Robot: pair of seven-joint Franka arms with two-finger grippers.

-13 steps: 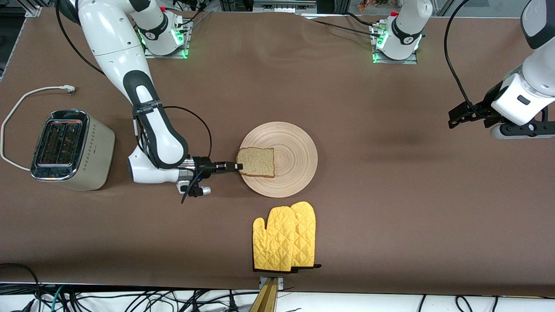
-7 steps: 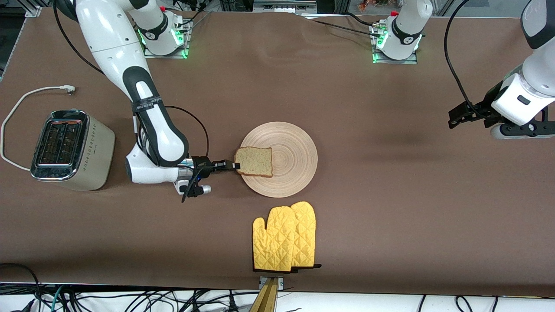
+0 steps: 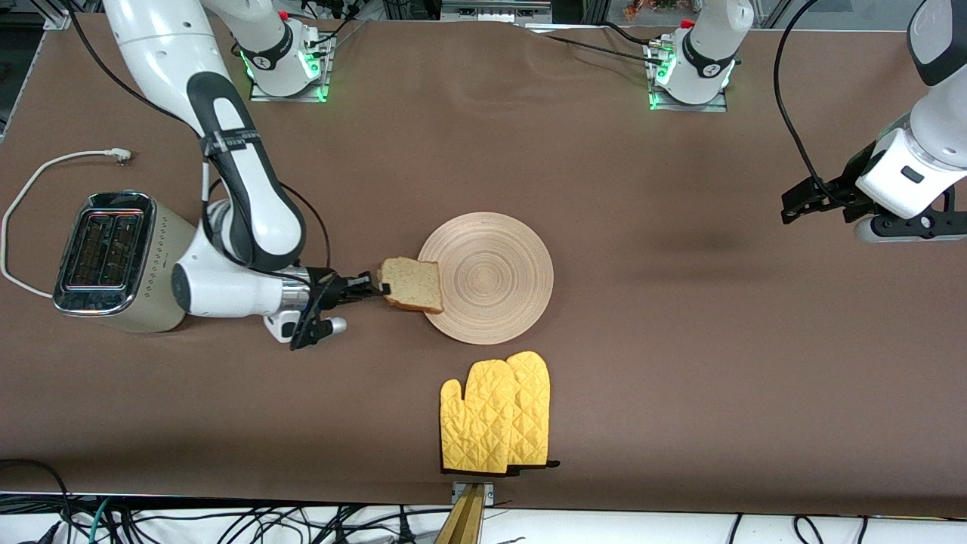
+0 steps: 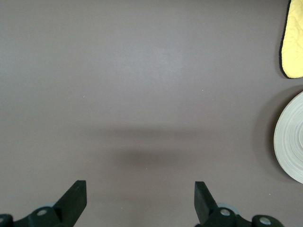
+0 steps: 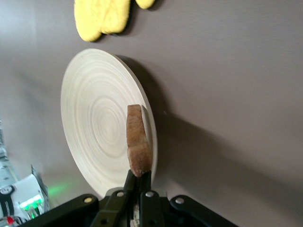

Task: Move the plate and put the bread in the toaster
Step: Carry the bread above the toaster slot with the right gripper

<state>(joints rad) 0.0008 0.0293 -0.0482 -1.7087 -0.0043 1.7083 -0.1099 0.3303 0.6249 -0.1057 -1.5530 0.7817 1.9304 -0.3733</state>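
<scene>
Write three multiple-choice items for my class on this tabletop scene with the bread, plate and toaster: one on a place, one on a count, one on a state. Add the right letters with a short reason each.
1. Where is the yellow oven mitt?
A. Nearer the front camera than the plate
B. On top of the toaster
C. On the plate

2. How many slots does the toaster have?
A. One
B. Two
C. Four

3. What is the state of the bread?
A. Standing in a toaster slot
B. Lying untouched in the middle of the plate
C. Pinched at its crust by the right gripper, over the plate's rim

Answers:
1 A, the mitt lies lower in the front view than the plate.
2 B, two slots show in its chrome top.
3 C, the right wrist view shows the fingers shut on the slice; the left gripper waits open at its own end of the table.
</scene>
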